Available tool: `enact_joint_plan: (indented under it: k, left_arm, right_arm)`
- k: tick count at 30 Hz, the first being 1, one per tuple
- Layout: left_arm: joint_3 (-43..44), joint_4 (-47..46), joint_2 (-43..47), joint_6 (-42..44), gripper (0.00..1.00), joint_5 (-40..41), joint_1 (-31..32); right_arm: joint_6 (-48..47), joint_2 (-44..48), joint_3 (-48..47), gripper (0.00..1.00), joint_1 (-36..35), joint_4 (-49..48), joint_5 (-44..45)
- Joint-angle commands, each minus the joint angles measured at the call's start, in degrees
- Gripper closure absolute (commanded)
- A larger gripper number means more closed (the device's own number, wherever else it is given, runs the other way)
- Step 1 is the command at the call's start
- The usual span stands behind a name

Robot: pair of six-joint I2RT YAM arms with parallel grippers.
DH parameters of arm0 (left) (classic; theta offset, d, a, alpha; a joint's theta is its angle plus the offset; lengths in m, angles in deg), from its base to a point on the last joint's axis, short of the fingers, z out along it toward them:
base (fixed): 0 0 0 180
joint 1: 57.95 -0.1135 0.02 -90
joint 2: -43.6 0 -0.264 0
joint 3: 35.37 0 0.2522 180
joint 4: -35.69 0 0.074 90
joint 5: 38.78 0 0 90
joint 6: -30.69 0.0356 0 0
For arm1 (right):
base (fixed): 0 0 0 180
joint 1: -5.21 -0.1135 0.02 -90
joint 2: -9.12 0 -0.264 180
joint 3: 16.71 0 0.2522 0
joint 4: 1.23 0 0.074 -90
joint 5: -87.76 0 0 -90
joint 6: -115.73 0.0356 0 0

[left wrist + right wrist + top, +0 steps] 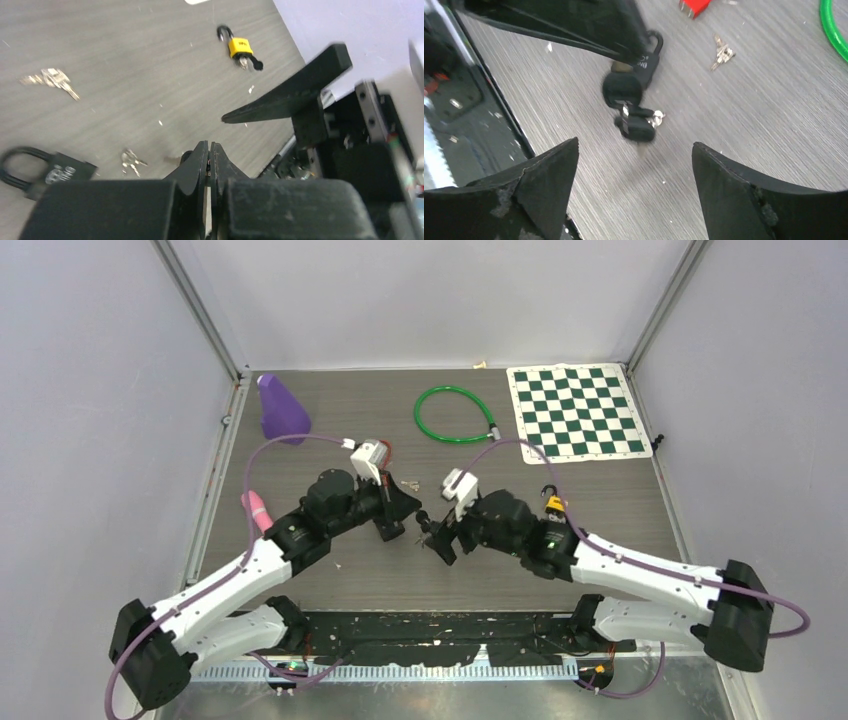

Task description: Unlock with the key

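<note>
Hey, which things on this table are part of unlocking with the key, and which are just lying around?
For the job: black padlock, black-headed keys.
Lying about: yellow padlock, green cable loop, chequered mat, purple cone, loose silver keys.

Bench [620,490] evenly lit by diffuse light, shadows soft and faint, top view rendered sharp, both wrist views softened by motion blur, keys [636,122] smeared in the right wrist view

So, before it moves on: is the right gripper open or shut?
Open: the right gripper has its fingers wide apart, gripping nothing.
</note>
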Motion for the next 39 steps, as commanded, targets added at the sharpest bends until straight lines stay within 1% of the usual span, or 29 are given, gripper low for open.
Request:
enact_joint_plan:
  k: [1, 2, 3, 4, 5, 6, 7, 12, 13, 17, 18, 19, 22, 24, 28, 34, 39]
  left_arm:
    - [4.42, 3.98, 4.51, 13.84, 1.00, 5.20, 0.13]
    - [4.74, 4.12, 5.33, 15.80, 1.00, 4.74, 0.13]
    - [4.90, 3.76, 6.05, 17.69, 1.00, 3.85, 0.13]
    - [4.88, 3.25, 7.11, 19.51, 1.00, 2.99, 0.13]
    - [4.72, 2.24, 7.96, 20.96, 1.00, 1.68, 0.13]
    - [4.43, 1.13, 9.16, 22.14, 1.00, 0.36, 0.13]
    - [3.91, -1.23, 10.63, 22.74, 1.00, -1.08, 0.15]
    - [1.18, -10.92, 12.98, 17.64, 1.00, -9.34, 0.13]
    - [0.76, -12.56, 13.05, 16.08, 1.00, -10.54, 0.13]
    - [-0.30, -17.20, 12.99, 10.58, 1.00, -12.18, 0.08]
    - [-0.42, -18.11, 12.91, 9.25, 1.00, -12.28, 0.04]
    - [-0.50, -19.21, 12.75, 8.14, 1.00, -12.53, 0.04]
    - [-1.14, -22.83, 12.53, 4.64, 1.00, -12.98, -0.04]
    - [-1.31, -23.70, 12.54, 3.13, 1.00, -12.81, -0.24]
    - [-1.99, -25.53, 12.63, 0.74, 1.00, -12.06, -0.81]
    - [-2.01, -27.53, 11.70, -1.68, 1.00, -13.00, -0.84]
    - [-1.86, -28.64, 10.90, -2.56, 1.00, -13.38, -0.84]
  right_arm:
    - [9.27, 7.03, 1.90, 0.09, 10.49, -10.20, -16.11]
    - [11.14, 8.58, 3.38, 0.08, 12.87, -12.08, -19.17]
    - [15.18, 9.20, 4.17, 0.09, 17.26, -17.11, -25.17]
    - [17.17, 10.31, 5.93, 0.09, 19.07, -19.93, -27.74]
    - [21.06, 10.69, 6.72, 0.10, 21.80, -26.20, -32.34]
    - [22.58, 11.10, 7.60, 0.10, 22.70, -28.87, -35.47]
    - [25.12, 11.21, 7.77, 0.12, 23.74, -33.59, -36.63]
    - [32.18, 8.29, 7.89, 0.20, 24.19, -49.03, -43.46]
    - [32.79, 7.12, 7.83, 0.21, 24.15, -50.35, -43.92]
    - [37.23, 3.94, 7.92, 0.31, 24.18, -58.43, -46.73]
    - [38.62, 3.50, 8.02, 0.35, 24.20, -60.80, -47.31]
    - [39.00, 2.84, 8.05, 0.37, 24.16, -61.46, -47.65]
    - [39.68, 2.08, 8.42, 0.47, 24.10, -62.50, -48.01]
    - [40.00, 2.01, 8.80, 0.51, 24.12, -62.99, -48.12]
    - [39.81, 2.06, 9.24, 0.55, 24.12, -62.32, -48.19]
    - [40.21, 1.29, 9.34, 0.61, 24.14, -62.92, -48.57]
    - [40.38, 0.90, 9.19, 0.66, 24.17, -63.30, -48.67]
